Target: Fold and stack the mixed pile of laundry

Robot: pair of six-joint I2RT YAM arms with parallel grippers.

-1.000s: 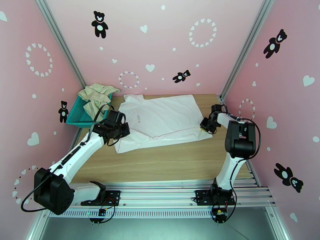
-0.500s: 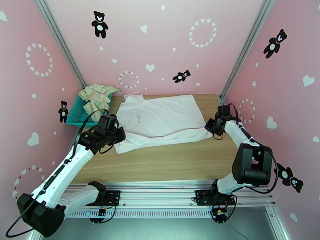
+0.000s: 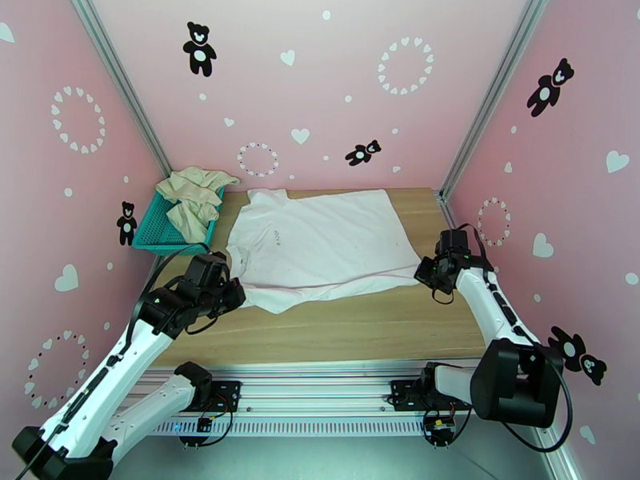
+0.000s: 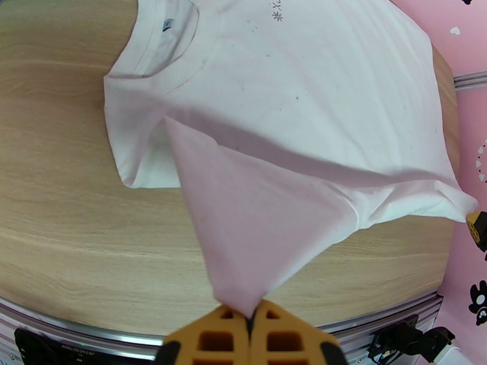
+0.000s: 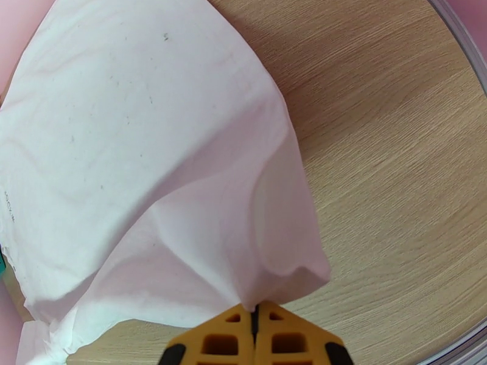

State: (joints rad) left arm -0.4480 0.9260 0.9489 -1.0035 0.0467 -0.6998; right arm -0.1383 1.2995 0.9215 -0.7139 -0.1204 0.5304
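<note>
White T-shirt [image 3: 320,238] of the mixed laundry pile lies spread on the tabletop [image 3: 344,326], centre to 12 o'clock, collar toward 9, hem toward 3, tiny dark chest mark [image 4: 277,14] face up. Body mostly flat. Near edge is raised off the wood into a slack ridge between two grip points, with creases fanning from each. A few small dark specks show on the fabric. Left claw [image 4: 249,316], at about 8 o'clock, has its jaws closed tight on a peaked tip of cloth drawn up from the sleeve side near the collar. Right claw [image 5: 254,312], at about 4 o'clock, is likewise pinched closed on the near hem corner, cloth draping away from it. Cream-beige garment [image 3: 192,195] sits crumpled in the teal basket [image 3: 154,234] at 10 o'clock, spilling over the far rim, not yet folded. Likely step: carrying the near edge over toward 12 o'clock for a lengthwise fold. Risks, as I judge them: both holds are thin tip pinches, so a quick pull could slip a corner free and drop the edge. Uneven travel of the two arms would skew the fold line. Lifting too low would drag the body and bunch it toward the collar. The slack middle could sag and tuck under itself.
</note>
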